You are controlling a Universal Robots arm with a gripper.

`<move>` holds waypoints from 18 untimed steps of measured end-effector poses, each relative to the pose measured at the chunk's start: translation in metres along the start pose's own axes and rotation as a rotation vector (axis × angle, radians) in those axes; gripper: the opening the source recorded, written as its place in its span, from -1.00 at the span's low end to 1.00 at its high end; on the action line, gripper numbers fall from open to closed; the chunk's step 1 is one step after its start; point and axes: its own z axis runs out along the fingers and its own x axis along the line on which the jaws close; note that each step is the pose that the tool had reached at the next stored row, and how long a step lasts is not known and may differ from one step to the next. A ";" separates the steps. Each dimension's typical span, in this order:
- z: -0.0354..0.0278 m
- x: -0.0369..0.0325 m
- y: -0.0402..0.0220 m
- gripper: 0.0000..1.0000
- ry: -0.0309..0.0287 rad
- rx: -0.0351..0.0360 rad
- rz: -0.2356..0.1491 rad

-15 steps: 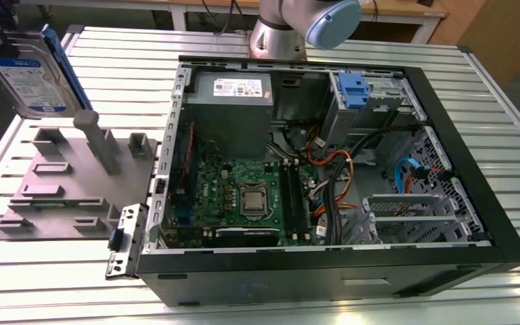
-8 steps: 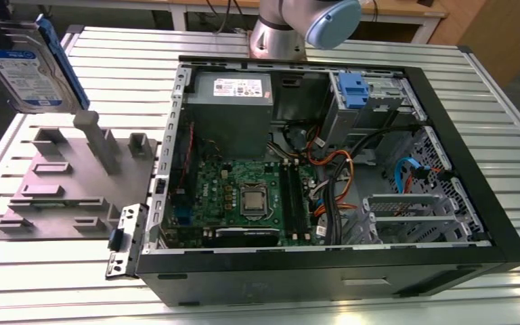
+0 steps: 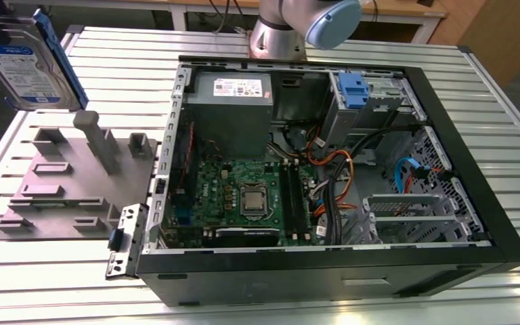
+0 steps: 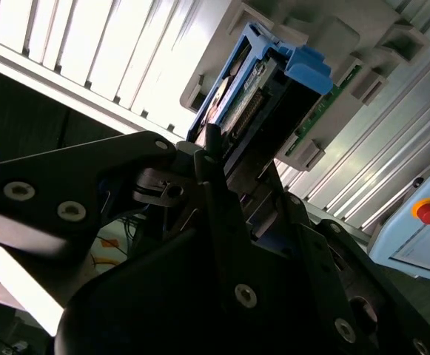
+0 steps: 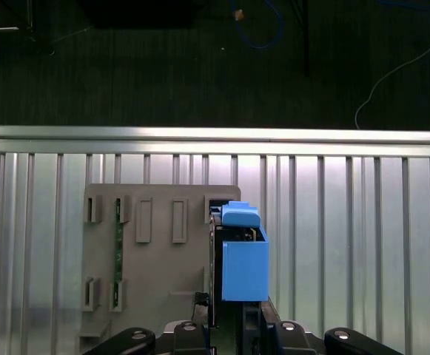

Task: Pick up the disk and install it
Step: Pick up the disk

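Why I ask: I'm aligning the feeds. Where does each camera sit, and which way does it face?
Exterior view: off the arm, looking down into the open computer case on the slatted table; the arm shows behind it.
First wrist view: on the arm, looking down past the gripper at the disk over the fixture plate.
Second wrist view: on the arm, slantwise along the gripper.
Shared: both wrist views show disk and plate.

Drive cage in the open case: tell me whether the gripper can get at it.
Probably yes: the case lies open on top and nothing covers the drive cage; the gripper holds the disk.
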 end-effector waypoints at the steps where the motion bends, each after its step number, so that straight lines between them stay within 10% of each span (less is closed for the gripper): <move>1: 0.0000 0.0000 0.0000 -0.30 0.0000 0.0000 0.000; 18: -0.0144 -0.0004 0.0005 -0.30 0.0000 0.0000 0.000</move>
